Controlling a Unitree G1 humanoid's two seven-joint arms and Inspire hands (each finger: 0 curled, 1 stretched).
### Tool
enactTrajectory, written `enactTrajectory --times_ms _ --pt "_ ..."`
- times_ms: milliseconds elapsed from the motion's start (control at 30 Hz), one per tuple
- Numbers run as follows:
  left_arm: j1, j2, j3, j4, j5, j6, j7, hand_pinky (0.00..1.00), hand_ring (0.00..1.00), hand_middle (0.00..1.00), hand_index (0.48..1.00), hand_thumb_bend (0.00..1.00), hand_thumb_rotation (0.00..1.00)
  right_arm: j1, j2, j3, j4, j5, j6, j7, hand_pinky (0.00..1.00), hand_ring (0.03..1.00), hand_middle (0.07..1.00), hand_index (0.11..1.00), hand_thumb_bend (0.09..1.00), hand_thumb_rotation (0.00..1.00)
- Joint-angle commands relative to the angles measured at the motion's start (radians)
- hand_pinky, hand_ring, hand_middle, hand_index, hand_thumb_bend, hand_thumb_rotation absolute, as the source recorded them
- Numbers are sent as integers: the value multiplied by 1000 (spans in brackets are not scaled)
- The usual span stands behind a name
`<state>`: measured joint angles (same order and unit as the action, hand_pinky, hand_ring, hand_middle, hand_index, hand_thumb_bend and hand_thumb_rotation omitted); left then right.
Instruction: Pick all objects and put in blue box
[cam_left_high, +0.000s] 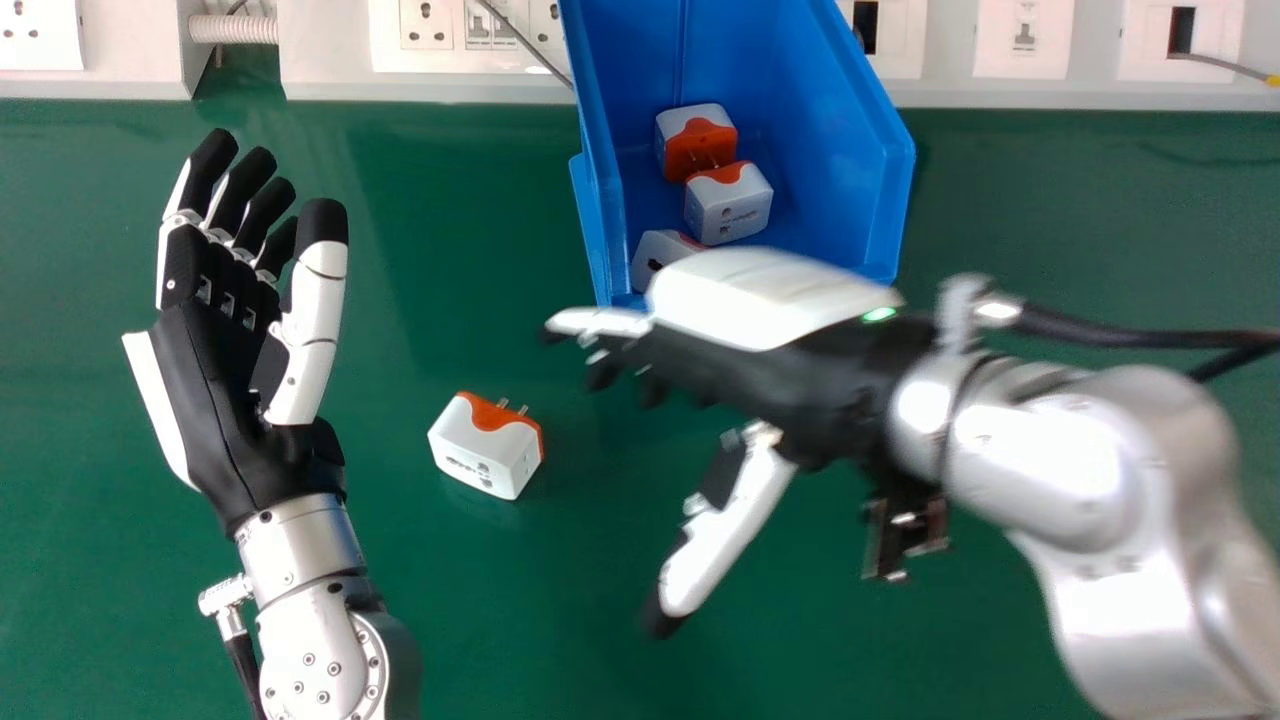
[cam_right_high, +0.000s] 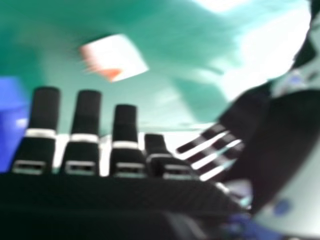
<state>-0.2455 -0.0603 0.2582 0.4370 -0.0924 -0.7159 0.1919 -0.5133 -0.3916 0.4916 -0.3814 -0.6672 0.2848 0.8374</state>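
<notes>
"Orange-and-white plug adapter (cam_left_high: 485, 450), where?"
"On the desk (cam_left_high: 480, 610), between the relaxed left robot hand (cam_left_high: 220, 400) and right robot hand (cam_left_high: 760, 375), whose fingers are spread."
"Other adapters (cam_left_high: 728, 208)?"
"Three, inside the blue box (cam_left_high: 850, 150)."

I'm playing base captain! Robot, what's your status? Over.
Right hand open, empty; left hand open, empty. One plug adapter on green table, three adapters in blue bin. Nothing seen between right hand and loose adapter.

I count one plug adapter (cam_left_high: 487, 450) on the one green table (cam_left_high: 450, 610), plus three in the one blue box (cam_left_high: 840, 150), a far one (cam_left_high: 700, 145), a middle one (cam_left_high: 730, 205) and a near one (cam_left_high: 655, 250): four altogether. Hands make two, one left hand (cam_left_high: 215, 400), one right hand (cam_left_high: 770, 360).
</notes>
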Motion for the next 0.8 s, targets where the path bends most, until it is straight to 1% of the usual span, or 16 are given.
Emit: enactTrajectory --times_ms 0,33,67,100,167,200,233,267,367,500,633,767 --pt "-3 4 -6 -23 13 -7 3 776 794 805 811 699 401 -56 39 23 82 5 -79 -78 673 770 852 921 1000 306" --pt "-4 4 -5 -24 13 -7 5 775 793 805 811 698 400 -70 57 37 135 -3 -114 -115 697 795 864 921 1000 298" --pt "-3 5 -5 -24 14 -9 5 775 793 805 811 698 400 -85 75 50 186 -13 -142 -149 697 795 864 921 1000 298" --pt "-3 6 -5 -24 14 -10 5 774 792 804 811 698 399 -94 86 57 221 -19 -163 -173 725 824 879 923 1000 292" --pt "-3 8 -4 -23 12 -18 1 774 792 804 811 698 399 -115 116 81 309 -42 -206 -239 725 824 879 923 1000 292" --pt "-3 9 -4 -21 11 -22 -1 776 794 806 810 697 398 -131 133 97 368 -54 -232 -276 752 857 897 926 1000 287" --pt "-4 10 -4 -19 10 -25 -3 776 794 806 810 697 398 -148 150 112 428 -66 -257 -310 752 857 897 926 1000 287" --pt "-5 10 -4 -16 10 -28 -5 780 797 808 811 697 397 -167 167 124 487 -73 -279 -340 776 885 917 931 1000 284" --pt "-8 10 -6 -11 8 -35 -9 784 805 813 814 696 394 -223 209 138 631 -85 -329 -410 829 942 958 945 1000 279" --pt "-10 14 -4 -8 6 -41 -14 786 808 815 815 694 388 -306 248 138 779 -96 -375 -478 857 970 979 952 1000 280" --pt "-13 20 2 0 16 -44 -10 789 815 817 816 692 384 -356 256 133 826 -100 -405 -525 884 985 989 955 1000 282" --pt "-20 21 1 11 31 -46 6 792 823 820 816 694 388 -393 271 152 894 -133 -439 -606 892 993 995 955 1000 293"
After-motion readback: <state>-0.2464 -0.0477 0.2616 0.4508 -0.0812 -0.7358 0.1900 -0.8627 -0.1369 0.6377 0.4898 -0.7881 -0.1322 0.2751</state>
